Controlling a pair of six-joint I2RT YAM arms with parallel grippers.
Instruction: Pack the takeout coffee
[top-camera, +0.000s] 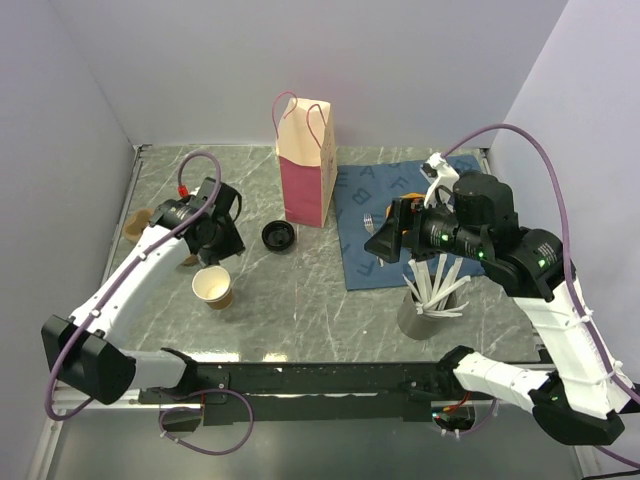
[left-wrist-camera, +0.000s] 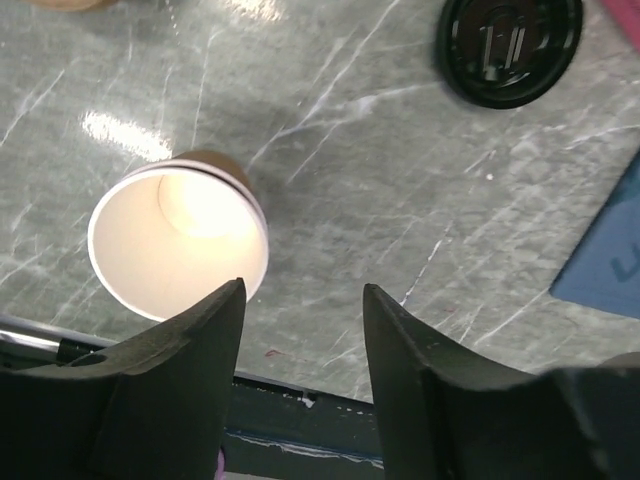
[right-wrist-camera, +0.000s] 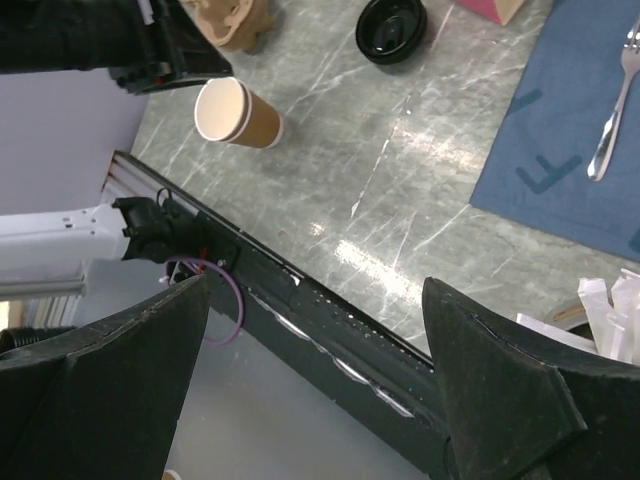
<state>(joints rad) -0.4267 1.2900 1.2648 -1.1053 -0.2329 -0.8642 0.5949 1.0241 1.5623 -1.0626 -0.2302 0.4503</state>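
No cup with a lid on it shows in any view, so the takeout coffee is the open cup. An open brown paper cup (top-camera: 213, 288) with a cream inside stands left of centre; it also shows in the left wrist view (left-wrist-camera: 178, 245) and the right wrist view (right-wrist-camera: 240, 112). A loose black lid (top-camera: 278, 236) lies by the pink and kraft paper bag (top-camera: 305, 160). My left gripper (top-camera: 215, 245) (left-wrist-camera: 303, 300) is open and empty, just above and behind the open cup. My right gripper (top-camera: 385, 240) (right-wrist-camera: 318, 290) is open and empty, raised over the blue mat's left part.
A blue mat (top-camera: 358, 190) with a fork (right-wrist-camera: 610, 100) lies at the right. A grey holder of white sticks (top-camera: 430, 300) stands below my right gripper. A moulded brown cup carrier lies at the far left edge. The black lid also shows in the left wrist view (left-wrist-camera: 508, 45).
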